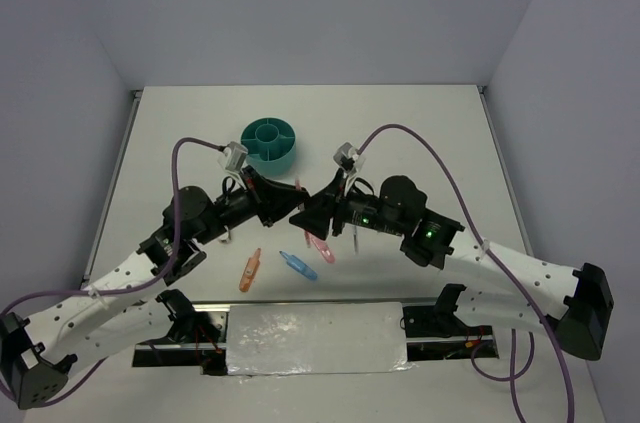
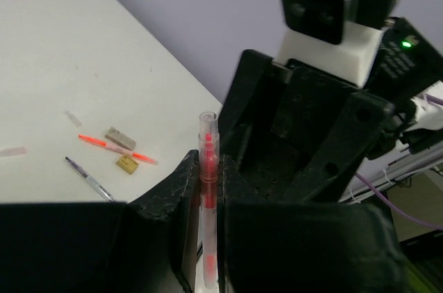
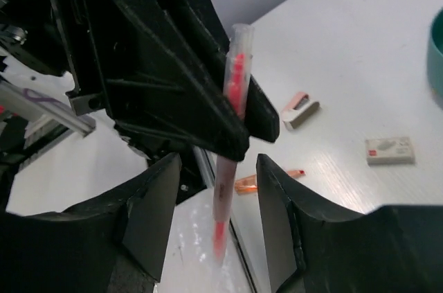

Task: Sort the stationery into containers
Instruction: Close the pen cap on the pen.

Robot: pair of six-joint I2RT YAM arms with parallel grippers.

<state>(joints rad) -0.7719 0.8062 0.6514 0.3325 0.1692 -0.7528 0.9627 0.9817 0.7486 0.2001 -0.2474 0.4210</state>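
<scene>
A pink pen with a clear cap [image 2: 207, 168] stands upright, and my left gripper [image 2: 208, 163] is shut on it. In the right wrist view the same pink pen [image 3: 223, 192] hangs between the fingers [image 3: 152, 203] of my right gripper [image 3: 218, 165], which is open and not touching it. The two grippers meet tip to tip above the table [image 1: 305, 208]. The teal container [image 1: 270, 140] stands just behind them. An orange marker [image 1: 250, 270], a blue marker [image 1: 298, 265] and a pink marker [image 1: 318, 248] lie on the table below the grippers.
In the left wrist view a salmon pen [image 2: 111, 146], a grey pen [image 2: 90, 179] and two small erasers [image 2: 120, 138] lie on the table. A white eraser [image 3: 390, 149] and a pink-and-white block [image 3: 300, 109] lie near the container's rim [image 3: 437, 57]. A silvery plate [image 1: 315, 338] sits between the arm bases.
</scene>
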